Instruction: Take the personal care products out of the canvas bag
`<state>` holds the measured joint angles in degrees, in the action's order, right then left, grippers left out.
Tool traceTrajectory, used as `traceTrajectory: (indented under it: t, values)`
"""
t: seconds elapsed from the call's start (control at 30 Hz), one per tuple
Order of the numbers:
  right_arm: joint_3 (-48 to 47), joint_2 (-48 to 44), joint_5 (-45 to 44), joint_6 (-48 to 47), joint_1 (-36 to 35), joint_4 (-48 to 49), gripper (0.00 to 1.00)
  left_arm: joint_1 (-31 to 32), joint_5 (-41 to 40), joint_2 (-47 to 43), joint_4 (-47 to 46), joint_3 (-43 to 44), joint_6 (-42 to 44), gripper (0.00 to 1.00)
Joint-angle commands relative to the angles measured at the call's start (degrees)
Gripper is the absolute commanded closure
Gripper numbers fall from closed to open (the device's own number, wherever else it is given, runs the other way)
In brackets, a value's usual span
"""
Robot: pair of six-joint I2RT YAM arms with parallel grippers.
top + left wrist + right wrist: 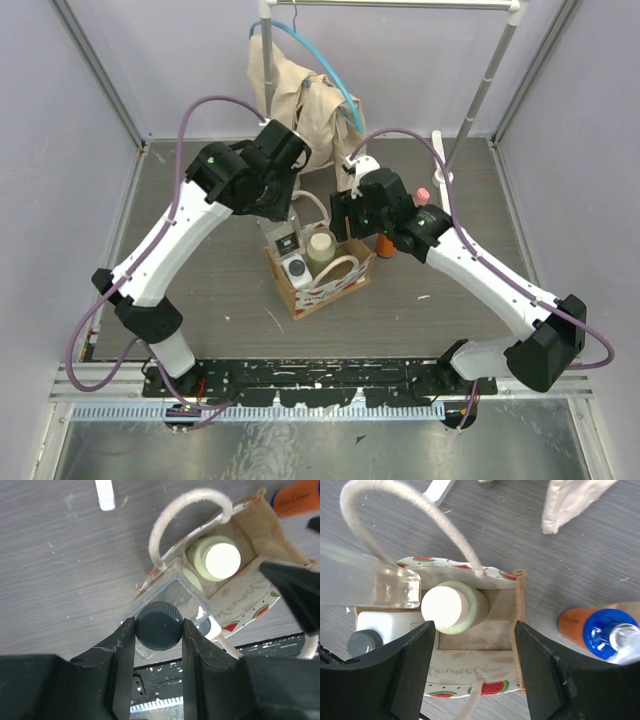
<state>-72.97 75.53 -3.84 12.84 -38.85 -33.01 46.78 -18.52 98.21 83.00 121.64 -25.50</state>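
Note:
The canvas bag (322, 283) stands mid-table, open at the top. My left gripper (284, 214) is shut on the dark cap (159, 626) of the clear bottle (172, 597) and holds it at the bag's left corner; the bottle also shows in the right wrist view (395, 587). In the bag stand the cream-lidded pale green bottle (447, 607) and the white rectangular bottle (385, 625) with its grey top (365, 642). My right gripper (475, 645) is open above the bag's right half, empty. The blue-capped orange bottle (385, 243) and the pink-capped bottle (422, 195) stand on the table right of the bag.
A beige jacket (300, 95) hangs on a white clothes rack (490, 60) at the back. The rack's white foot (441, 160) lies on the table behind the right arm. Purple walls close in the sides and the back.

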Motion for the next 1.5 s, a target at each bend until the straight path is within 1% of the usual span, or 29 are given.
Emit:
traceTrajectory:
  t: [0.0, 0.17, 0.23, 0.37, 0.47, 0.6, 0.7, 0.77, 0.83, 0.9, 0.93, 1.07, 1.17, 1.23, 1.33, 1.47]
  values:
    - [3.47, -1.92, 0.40, 1.22, -2.74, 9.24, 0.29, -1.89, -10.33, -1.23, 5.85, 10.02, 2.67, 0.72]
    - [4.67, 1.46, -0.38, 1.02, -4.80, 11.90, 0.29, -4.90, -11.08, -2.32, 7.50, 15.16, 3.92, 0.72]
    - [4.28, 3.27, -0.24, 1.17, -5.81, 12.39, 0.29, -6.33, -11.12, -3.14, 7.84, 15.60, 4.20, 0.73]
    - [3.12, 5.96, -2.09, 0.94, -7.85, 12.36, 0.29, -8.96, -11.06, -5.88, 6.70, 13.53, 5.02, 0.73]
    - [2.86, 7.65, -3.50, 0.70, -8.70, 12.01, 0.28, -11.13, -10.39, -7.77, 5.11, 9.09, 5.66, 0.73]
    - [2.97, 9.37, -5.16, 0.52, -9.55, 12.36, 0.28, -13.05, -9.09, -11.49, -0.61, -1.39, 6.00, 0.72]
    - [3.32, 10.25, -6.61, 0.39, -10.10, 12.91, 0.28, -14.43, -8.23, -13.19, -4.60, -8.17, 5.87, 0.74]
    - [3.40, 10.62, -7.97, 0.23, -10.48, 13.31, 0.32, -15.23, -7.95, -14.11, -6.58, -11.76, 5.49, 0.73]
    - [3.36, 10.67, -11.05, 0.26, -10.85, 13.38, 0.40, -15.80, -7.75, -15.48, -9.25, -16.09, 4.92, 0.69]
    - [3.63, 10.01, -12.17, 0.13, -11.06, 14.04, 0.45, -16.33, -6.99, -17.19, -12.02, -21.07, 4.23, 0.68]
    - [3.59, 9.80, -12.53, 0.04, -11.07, 14.26, 0.47, -16.48, -6.66, -17.84, -13.46, -23.02, 3.90, 0.68]
    - [2.40, 9.41, -13.17, -0.50, -11.16, 13.60, 0.67, -16.77, -4.54, -19.20, -17.38, -29.04, 2.91, 0.72]
    - [0.77, 7.90, -13.76, -0.91, -11.31, 13.06, 0.76, -16.81, -3.10, -19.85, -18.95, -32.18, 2.36, 0.75]
    - [-1.04, 6.72, -14.43, -1.38, -11.33, 12.18, 0.79, -16.81, -2.37, -20.54, -20.20, -34.88, 1.75, 0.75]
    - [-5.00, 5.67, -16.03, -2.83, -11.33, 9.92, 0.81, -16.80, -1.80, -22.17, -23.25, -39.61, 0.68, 0.74]
    - [-10.31, 5.01, -18.62, -4.76, -11.29, 7.12, 0.81, -16.77, -1.11, -23.79, -25.28, -44.11, -0.78, 0.64]
